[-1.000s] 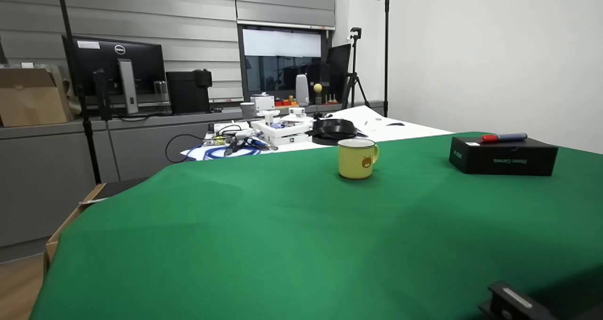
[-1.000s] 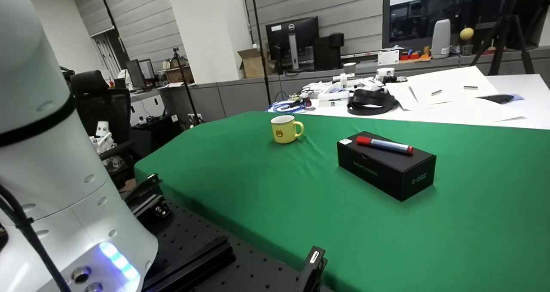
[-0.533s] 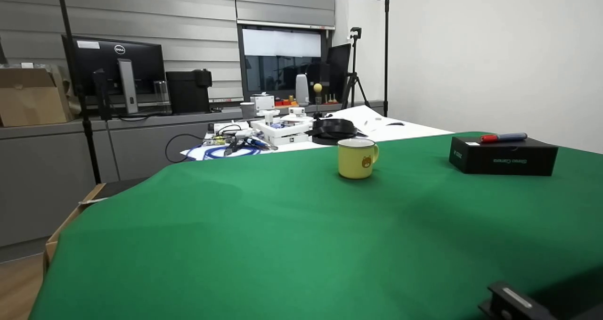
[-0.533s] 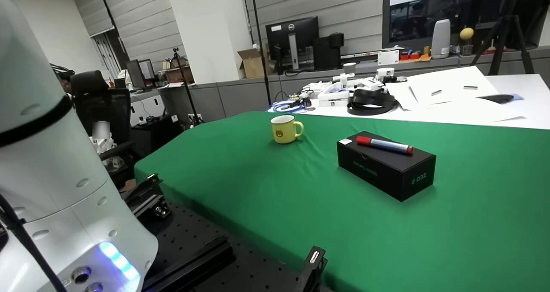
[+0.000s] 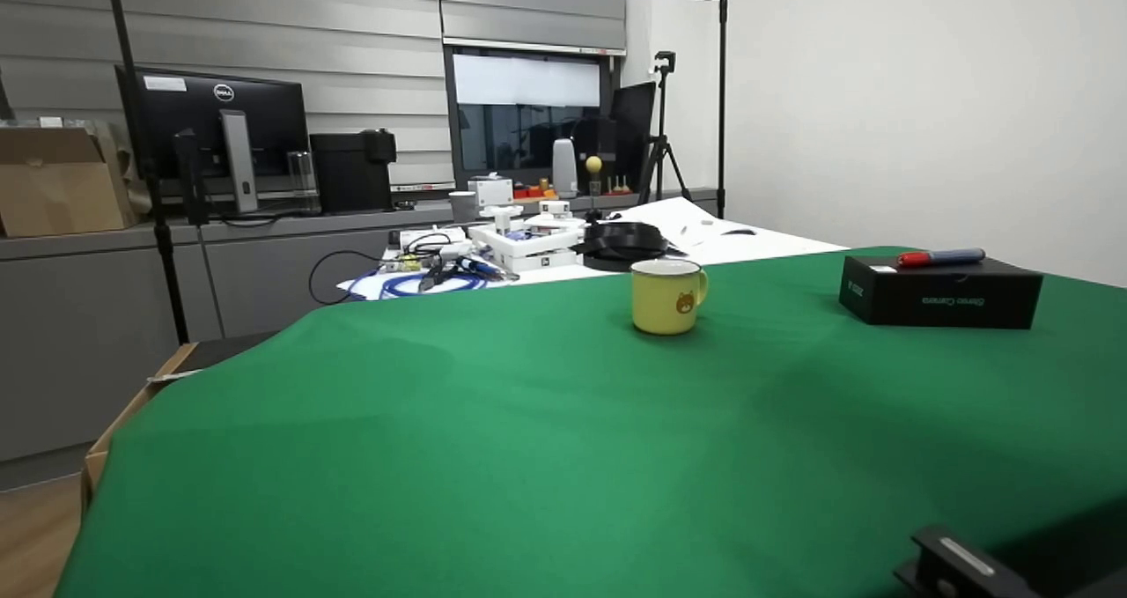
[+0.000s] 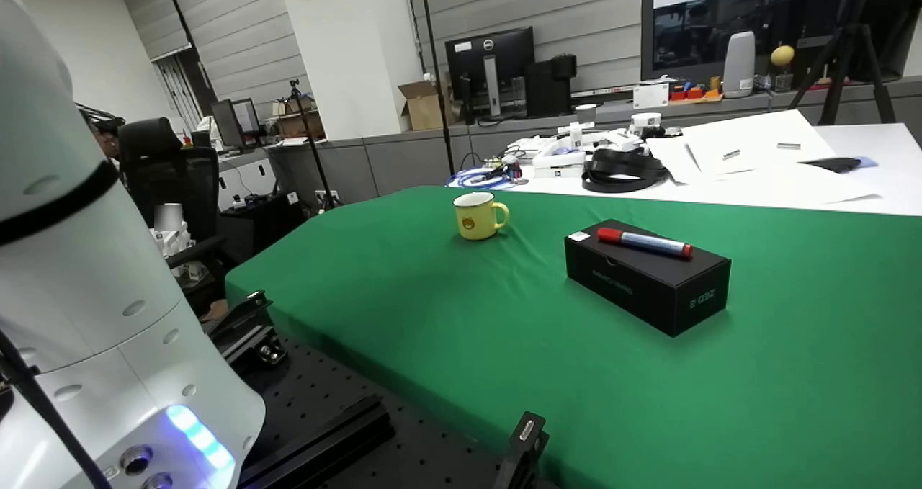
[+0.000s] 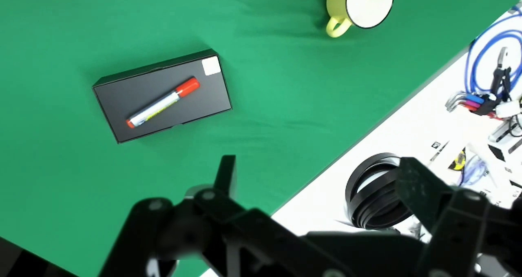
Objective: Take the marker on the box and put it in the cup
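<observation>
The marker [image 6: 645, 243], with red ends and a white-blue barrel, lies on top of the black box [image 6: 627, 287]. Both also show in an exterior view, marker [image 5: 940, 257] and box [image 5: 951, 300], and in the wrist view, marker [image 7: 163, 102] and box [image 7: 122, 101]. The yellow cup [image 6: 475, 219] stands upright on the green cloth, apart from the box; it shows in an exterior view [image 5: 665, 299] and partly cut off in the wrist view [image 7: 339, 3]. My gripper [image 7: 317, 158] is open and empty, high above the table. The exterior views do not clearly show its fingers.
A white table [image 6: 792, 186] with black straps [image 6: 623, 172], cables and white parts adjoins the green cloth [image 6: 403, 294]. Black clamp pieces [image 6: 524, 446] stand at the near cloth edge, by the robot base [image 6: 144, 374].
The two dark fingertips at the top edge of an exterior view have gone out of frame. The white arm there has shifted slightly left. Marker, box and cup have not moved.
</observation>
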